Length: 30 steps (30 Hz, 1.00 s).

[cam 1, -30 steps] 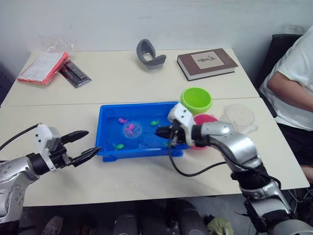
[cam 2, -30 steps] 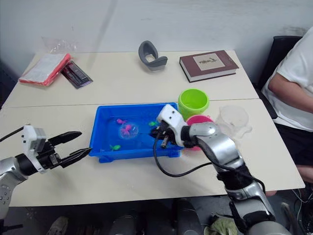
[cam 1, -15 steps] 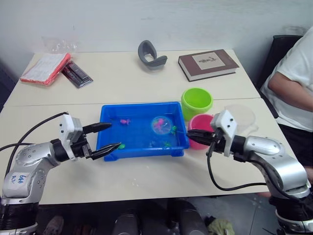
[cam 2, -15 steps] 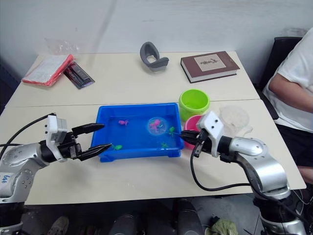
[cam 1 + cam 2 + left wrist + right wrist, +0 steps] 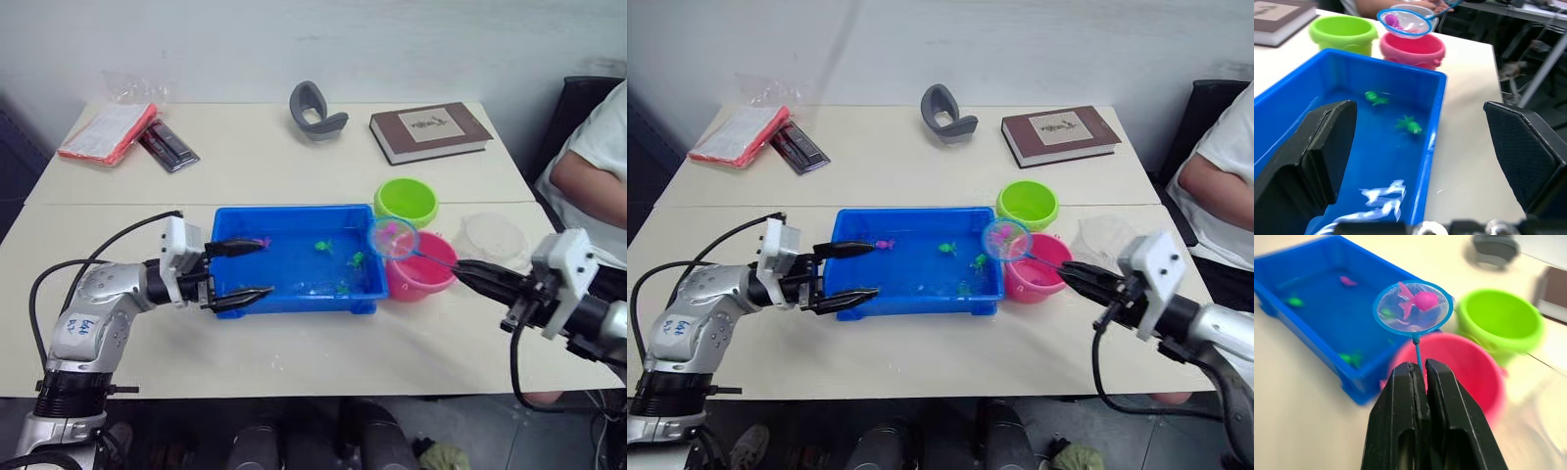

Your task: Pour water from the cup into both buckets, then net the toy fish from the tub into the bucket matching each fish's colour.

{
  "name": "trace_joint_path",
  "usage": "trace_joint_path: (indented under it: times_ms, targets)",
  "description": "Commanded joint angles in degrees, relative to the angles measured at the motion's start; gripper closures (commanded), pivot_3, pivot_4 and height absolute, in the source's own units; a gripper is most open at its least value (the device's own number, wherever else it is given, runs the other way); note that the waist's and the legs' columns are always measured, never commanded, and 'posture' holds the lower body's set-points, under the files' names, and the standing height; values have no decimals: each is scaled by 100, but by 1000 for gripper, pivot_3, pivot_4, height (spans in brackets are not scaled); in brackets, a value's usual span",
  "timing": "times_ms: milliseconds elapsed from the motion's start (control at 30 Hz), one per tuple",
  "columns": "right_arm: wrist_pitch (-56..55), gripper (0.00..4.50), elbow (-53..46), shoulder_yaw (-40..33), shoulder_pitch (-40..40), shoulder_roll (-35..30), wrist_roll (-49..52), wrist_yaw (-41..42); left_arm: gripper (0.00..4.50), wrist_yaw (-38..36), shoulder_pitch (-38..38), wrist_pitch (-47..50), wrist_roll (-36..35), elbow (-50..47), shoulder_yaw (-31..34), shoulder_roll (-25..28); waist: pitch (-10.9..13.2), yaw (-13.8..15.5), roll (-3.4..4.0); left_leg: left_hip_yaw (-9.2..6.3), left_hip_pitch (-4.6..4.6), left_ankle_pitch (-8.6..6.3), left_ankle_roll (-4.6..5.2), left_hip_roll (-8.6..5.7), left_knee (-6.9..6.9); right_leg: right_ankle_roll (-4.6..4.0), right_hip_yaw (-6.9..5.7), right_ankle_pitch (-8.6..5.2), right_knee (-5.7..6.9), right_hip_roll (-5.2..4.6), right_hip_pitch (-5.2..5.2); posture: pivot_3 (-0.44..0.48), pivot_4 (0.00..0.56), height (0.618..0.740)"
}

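The blue tub [image 5: 294,210] holds water, three green toy fish [image 5: 357,259] and a pink one [image 5: 261,242]. Right of it stand the lime green bucket [image 5: 406,201] and the pink bucket [image 5: 421,277], with the clear cup [image 5: 495,238] further right. My right gripper [image 5: 460,268] is shut on the thin handle of the net [image 5: 393,237]. The blue hoop hangs in the air over the tub's right end, beside the pink bucket's rim, with a pink fish [image 5: 1420,298] in its mesh. My left gripper [image 5: 266,266] is open, with its fingers on either side of the tub's left end.
A brown book [image 5: 429,130] and a grey curved object [image 5: 315,108] lie at the back of the table. A red packet [image 5: 108,132] and a black strip [image 5: 168,147] lie at the back left. A person's arm [image 5: 588,176] shows at the right edge.
The net rose out of the tub with a pink fish and moved right towards the buckets as my right arm drew back. My left gripper moved in to the tub's left end.
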Motion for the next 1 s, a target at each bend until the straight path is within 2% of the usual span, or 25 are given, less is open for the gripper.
trace_joint_path:
  times_ms: [33, 233, 433, 567, 733, 1000]
  targets:
    - [-1005, 4500, 109, -517, 440, 79, -468, 130, 42, -46, -59, -14, 23, -209, -127, -67, 0, 14, 0, 2, 2, 0, 1, 0, 0, 0, 2, 0, 0, 1, 1, 0, 150, 740]
    - [-3855, 4500, 857, -158, 1003, 455, -2111, -53, 42, 42, -41, -24, 46, -291, -244, -178, 0, -14, 0, 5, 28, -3, -2, 5, -2, 1, 4, 1, -15, 15, 37, 0, 150, 740]
    - [-4981, 4500, 1249, 106, 772, 797, -3052, -954, 42, 54, -30, -10, 27, -284, -200, -142, 0, -96, 0, 6, 68, -5, -5, 10, -5, 2, 10, 1, -17, 11, 72, 0, 150, 740]
    - [-6422, 4500, 1587, 433, 794, 519, -4637, -1594, 42, 179, -131, -4, 10, -291, -148, -188, 0, -105, 0, 8, 79, -5, -6, 10, -6, 1, 24, 0, -16, 4, 79, 0, 150, 740]
    - [-7096, 4500, 1848, 521, 675, 335, -5688, -2349, 42, 245, -106, 24, -27, -347, -142, -188, 0, -108, 0, 11, 82, -6, -7, 10, -7, 1, 37, 0, -14, 2, 80, 0, 150, 740]
    - [-7334, 4500, 2016, 570, 672, -52, -6498, -2900, 42, 190, 40, -121, 105, -363, -138, -107, 0, -112, 0, 17, 87, -5, -7, 12, -7, 1, 68, -1, -14, 4, 80, 0, 150, 740]
